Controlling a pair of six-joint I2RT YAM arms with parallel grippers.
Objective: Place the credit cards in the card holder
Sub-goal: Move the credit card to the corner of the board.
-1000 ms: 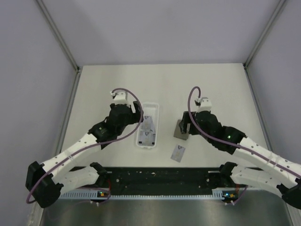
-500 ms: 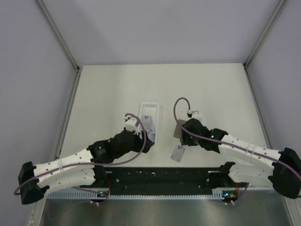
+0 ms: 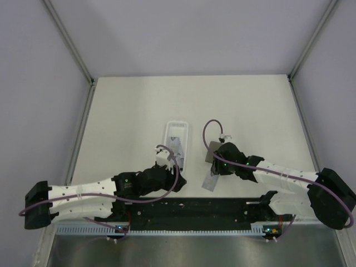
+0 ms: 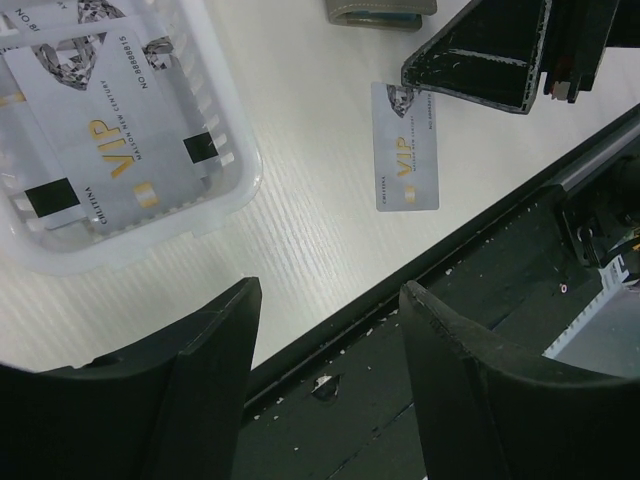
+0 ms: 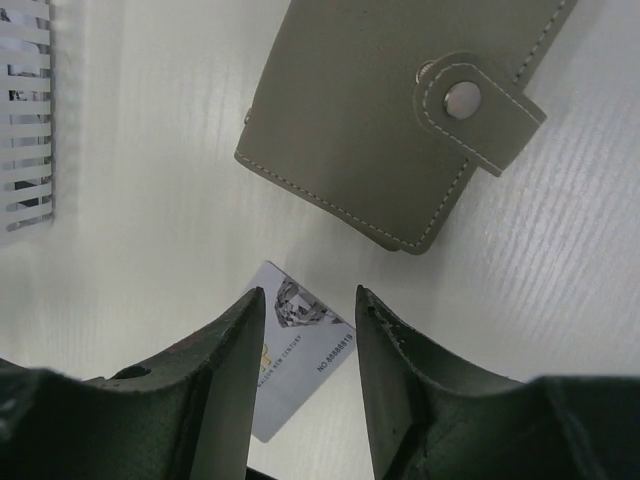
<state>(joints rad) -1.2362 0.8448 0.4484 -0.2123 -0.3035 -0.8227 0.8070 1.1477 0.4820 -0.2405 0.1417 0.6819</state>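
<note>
Seen from above, two white-and-black robot arms reach over a pale table (image 3: 128, 111). At the left, the left gripper (image 4: 328, 330) hovers at the table's near edge, its jaws spread apart with nothing between them. Just beyond and left of it is a long white plastic tray (image 4: 228, 200) with slatted walls, holding silvery-grey credit cards (image 4: 110, 150) printed with "VIP" in gold. To the right of the tray, one more silvery-grey card (image 4: 405, 150) lies flat on the bare table, near the front edge. The right gripper (image 5: 308, 330) hangs directly over this loose card with its jaws parted. The card shows in the gap below and is not pinched. Just beyond the card, apart from it, lies the flat grey leather card holder (image 5: 380, 120), its stitched tab lying unsnapped over the cover.
</note>
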